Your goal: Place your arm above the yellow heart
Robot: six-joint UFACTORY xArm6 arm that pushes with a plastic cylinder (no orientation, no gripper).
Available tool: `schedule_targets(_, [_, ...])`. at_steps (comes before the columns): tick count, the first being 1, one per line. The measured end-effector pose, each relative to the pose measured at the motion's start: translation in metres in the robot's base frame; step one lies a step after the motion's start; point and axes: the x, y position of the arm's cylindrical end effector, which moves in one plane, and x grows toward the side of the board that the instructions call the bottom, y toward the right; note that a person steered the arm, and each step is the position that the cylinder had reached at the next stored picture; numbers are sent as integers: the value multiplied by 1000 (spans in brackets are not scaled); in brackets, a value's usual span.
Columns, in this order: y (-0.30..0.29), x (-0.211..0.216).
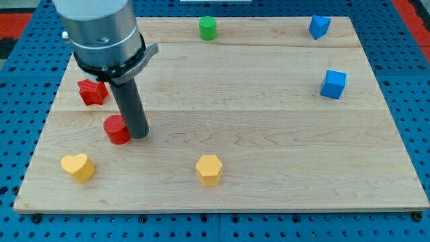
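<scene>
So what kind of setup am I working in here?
Likely a lab tabletop pushing rig: a wooden board on a blue pegboard base, small coloured blocks like the yellow heart, and my tip beside the red cylinder.

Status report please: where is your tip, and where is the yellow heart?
My tip beside red cylinder. Yellow heart toward view's bottom-left, untouched. Nothing between.

The bench [269, 121] is pale wood with a smooth, matt grain, the yellow heart [78, 167] looks like matt plastic, and the arm's housing [101, 30] is brushed grey metal.
</scene>
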Motion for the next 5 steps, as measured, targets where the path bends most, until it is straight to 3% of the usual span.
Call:
schedule_targets(1, [0, 46])
schedule_targets(2, [0, 54])
schedule_targets(5, [-13, 37])
